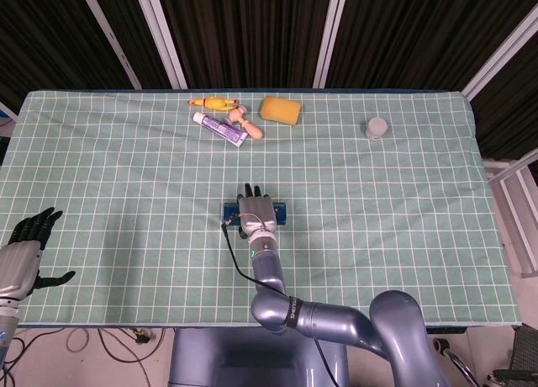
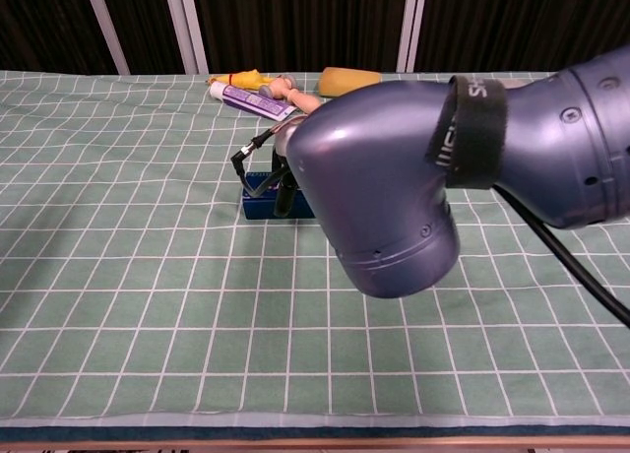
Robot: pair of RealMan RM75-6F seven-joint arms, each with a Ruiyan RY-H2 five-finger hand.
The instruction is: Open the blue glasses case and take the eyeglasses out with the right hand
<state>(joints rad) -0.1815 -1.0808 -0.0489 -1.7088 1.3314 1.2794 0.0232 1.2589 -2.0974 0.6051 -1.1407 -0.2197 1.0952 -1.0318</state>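
The blue glasses case (image 1: 281,209) lies closed at the table's middle, only its two ends showing in the head view. My right hand (image 1: 255,210) lies over the top of it, fingers stretched out past its far edge. In the chest view my right forearm fills the middle and hides most of the hand. There I see only the case's left end (image 2: 258,199) and dark fingers (image 2: 284,191) at its front. No eyeglasses show. My left hand (image 1: 29,242) hovers at the near left corner, fingers apart and holding nothing.
Along the far edge lie a yellow toy (image 1: 214,104), a purple toothpaste tube (image 1: 220,128), a wooden piece (image 1: 245,122) and a yellow sponge (image 1: 280,109). A small white cup (image 1: 377,128) stands at the far right. The green checked cloth (image 1: 126,177) covers the table.
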